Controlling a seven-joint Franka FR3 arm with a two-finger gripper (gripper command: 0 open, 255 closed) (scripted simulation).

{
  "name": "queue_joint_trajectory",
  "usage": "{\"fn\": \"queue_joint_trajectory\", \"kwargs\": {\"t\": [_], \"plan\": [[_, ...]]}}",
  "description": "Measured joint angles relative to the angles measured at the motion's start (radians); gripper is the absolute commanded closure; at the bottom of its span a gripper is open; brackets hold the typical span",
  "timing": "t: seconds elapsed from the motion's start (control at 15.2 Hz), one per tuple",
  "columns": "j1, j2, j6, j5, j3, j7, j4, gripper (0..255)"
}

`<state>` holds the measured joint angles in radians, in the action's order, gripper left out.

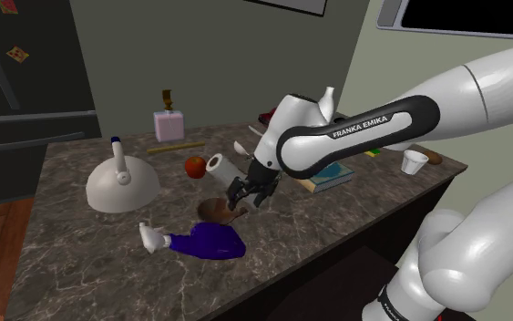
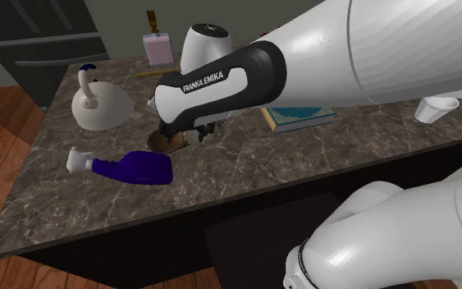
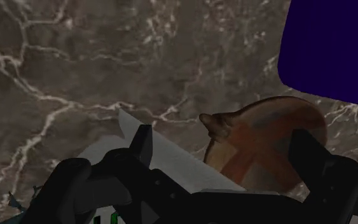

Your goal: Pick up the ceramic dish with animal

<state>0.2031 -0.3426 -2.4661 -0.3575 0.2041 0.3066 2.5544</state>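
Gripper (image 1: pixel 243 198): fingers spread wide and clasping nothing. In the wrist view one finger (image 3: pixel 142 143) stands clear of the dish and the other overlaps its rim; contact there cannot be judged.
Dish (image 3: pixel 266 149): brown, with a small animal figure on its edge. It lies on the marble counter (image 1: pixel 81 237) directly below the gripper, partly between the fingers. Its nearer part is cut off by the gripper's body.
Forearm (image 2: pixel 221 82): in the second exterior view it hides most of the gripper but little of the dish (image 2: pixel 167 142).
Purple object (image 1: pixel 210 243): just beyond the dish from the gripper, with a white end. In the wrist view it is cropped, and its kind is unclear.
Pale wedge (image 3: pixel 171 165): beside the clear finger; what it is cannot be made out.
Lettering (image 1: pixel 361 127): "FRANKA EMIKA", white on the forearm's dark band.
Book (image 2: pixel 299 117): behind the gripper, partly under the forearm; cover text is illegible.
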Motion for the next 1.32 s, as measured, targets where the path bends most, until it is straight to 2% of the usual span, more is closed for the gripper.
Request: {"fn": "queue_joint_trajectory", "kwargs": {"t": [0.07,0.13,0.79,1.32], "plan": [[0.002,0.005,-0.013,-0.003,0.001,-0.003,0.008,0],[0.002,0.009,-0.018,-0.004,0.001,-0.004,0.009,255],[0.003,0.015,-0.025,-0.005,0.002,-0.005,0.009,255],[-0.008,-0.040,0.078,0.017,-0.005,0.018,-0.039,255]]}}
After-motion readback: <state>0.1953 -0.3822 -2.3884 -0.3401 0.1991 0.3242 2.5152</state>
